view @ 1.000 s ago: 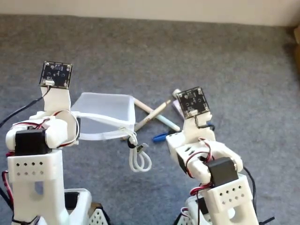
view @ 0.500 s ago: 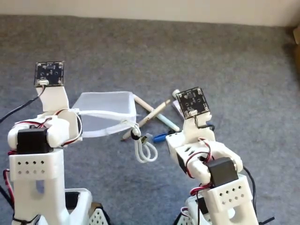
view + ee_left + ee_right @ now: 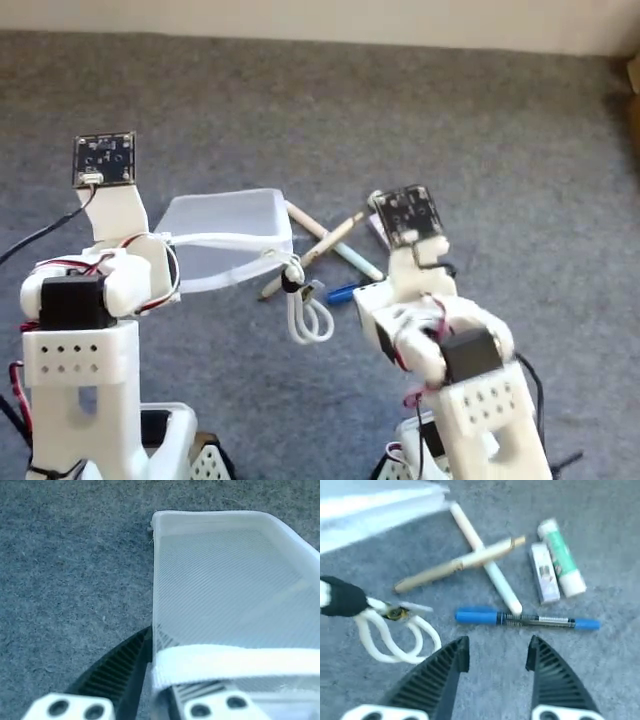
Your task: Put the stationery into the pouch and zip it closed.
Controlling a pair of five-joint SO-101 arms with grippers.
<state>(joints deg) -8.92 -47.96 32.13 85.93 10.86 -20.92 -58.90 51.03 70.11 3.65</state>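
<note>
The white mesh pouch (image 3: 225, 235) lies tilted on the grey carpet, one end raised. My left gripper (image 3: 160, 667) is shut on the white band at its edge, and the mesh (image 3: 225, 585) stretches away from it. A black zipper pull with a white cord loop (image 3: 308, 315) hangs off the pouch's other end. My right gripper (image 3: 498, 647) is open just above a blue pen (image 3: 527, 620). Beyond the blue pen lie a beige pen (image 3: 460, 565) crossing a white pen (image 3: 487, 567), a small eraser box (image 3: 544, 572) and a green-and-white glue stick (image 3: 562, 557).
Grey carpet (image 3: 480, 130) covers the whole work surface, with open room at the far side and right. The cord loop (image 3: 395, 635) lies close beside the blue pen's end. The two arm bases stand at the near edge.
The left arm has shifted the pouch, and the zipper cord loop has swung right toward the pens. The right arm has moved slightly.
</note>
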